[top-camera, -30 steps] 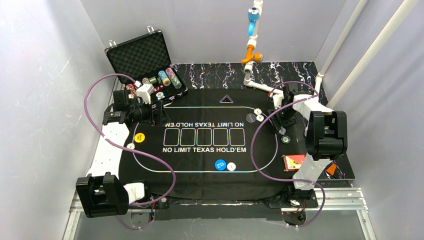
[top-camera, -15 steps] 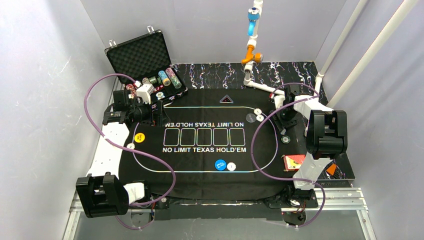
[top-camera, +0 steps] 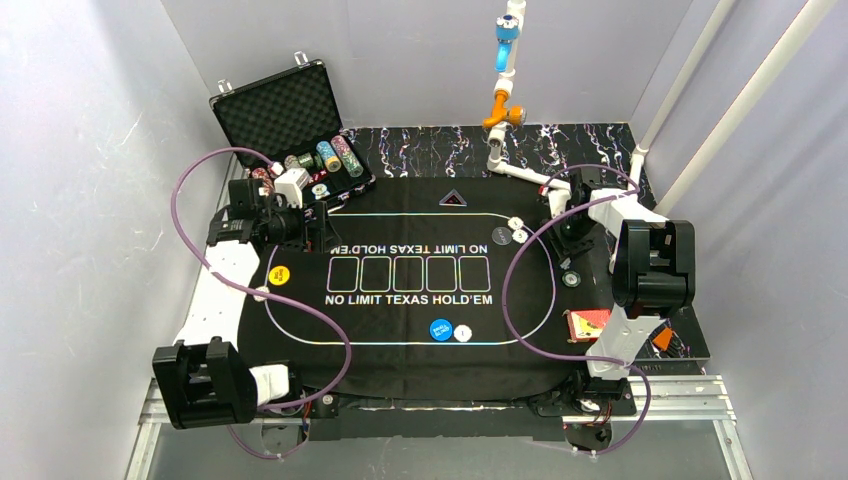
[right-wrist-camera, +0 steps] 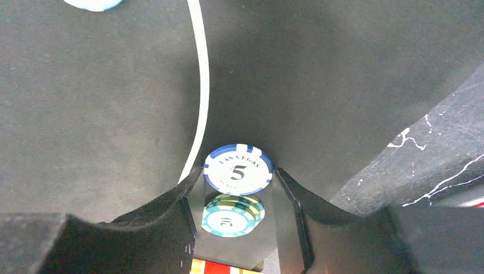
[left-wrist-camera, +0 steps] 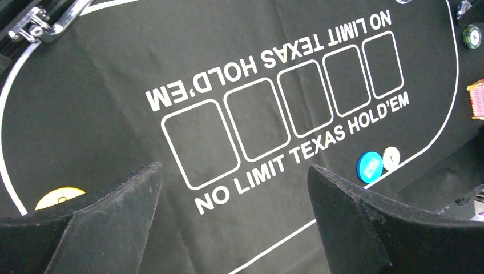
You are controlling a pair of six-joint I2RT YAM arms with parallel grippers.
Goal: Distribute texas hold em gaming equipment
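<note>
- At the far left corner a black foam-lined case point(top-camera: 285, 112) stands open, with rows of striped poker chips point(top-camera: 330, 157) along its front.
- Just in front of the case, the left gripper point(left-wrist-camera: 234, 188) hovers above the black fabric mat point(top-camera: 400, 360) printed "NO LIMIT TEXAS HOLD'EM". Its black fingers point(left-wrist-camera: 114, 217) are spread wide with nothing between them.
- A round yellow button point(top-camera: 280, 274) lies on the mat's left end, inside the white oval line and near that gripper.
- A round blue button point(top-camera: 441, 329) and a small white button point(top-camera: 463, 332) lie just beside each other at the oval's near edge, below the five card outlines.
- At the mat's right end the right gripper point(right-wrist-camera: 237, 174) is down at the mat. Its jaws are half closed around a blue-and-white striped poker chip point(right-wrist-camera: 238, 165) marked 5, which lies flat just outside the oval line. The pads sit right at the chip's rim; whether they pinch it I cannot tell.
- A small stack of teal and yellow-green striped poker chips point(right-wrist-camera: 232, 215) lies nearer the arm's base, apart from the first.
- A red-backed deck of playing cards point(top-camera: 588, 322) lies at the mat's right edge.
</note>
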